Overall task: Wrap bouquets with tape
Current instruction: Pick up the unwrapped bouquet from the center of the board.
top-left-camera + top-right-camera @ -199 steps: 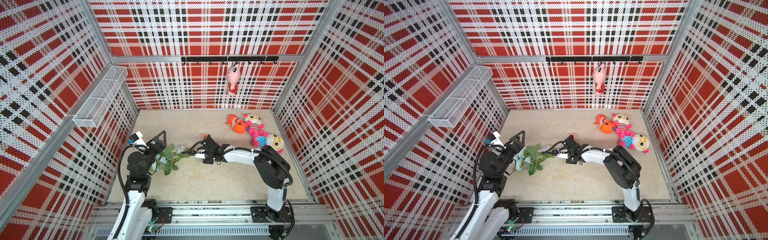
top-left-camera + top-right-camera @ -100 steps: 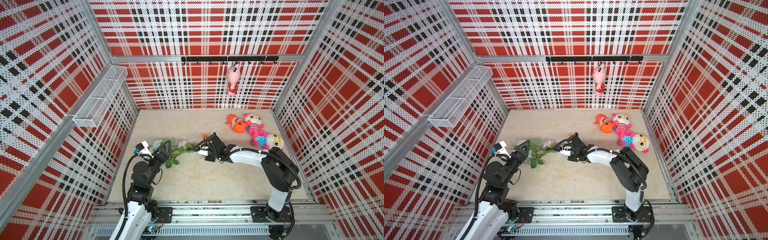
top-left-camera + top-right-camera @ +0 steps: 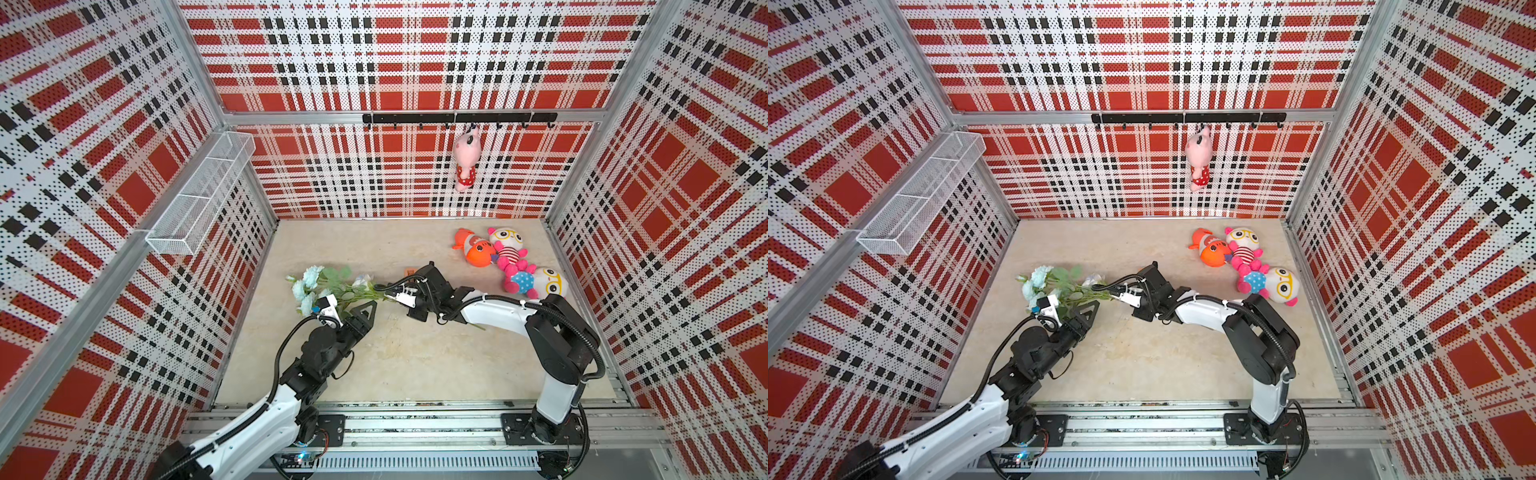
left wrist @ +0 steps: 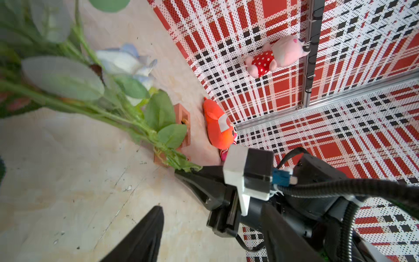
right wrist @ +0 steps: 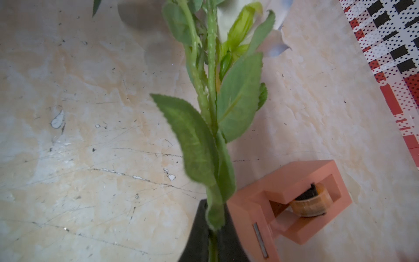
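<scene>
My right gripper (image 3: 385,294) pinches the light, bendy rose bouquet (image 3: 309,286) low on its thin stems; my left gripper (image 3: 357,313) gapes, holding nothing.

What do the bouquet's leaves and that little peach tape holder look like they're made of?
On the bouquet, the leaves look like matte fabric: fuzzy serrated edges, faint veins. The tape holder is probably moulded plastic: smooth matte peach, flat faces, crisp edges.

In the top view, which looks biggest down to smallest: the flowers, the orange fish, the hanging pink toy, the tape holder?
1. flowers
2. orange fish and hanging pink toy: about alike; the pink one hangs nearer the camera, so unranked
3. tape holder: smallest, only a bit shows
</scene>
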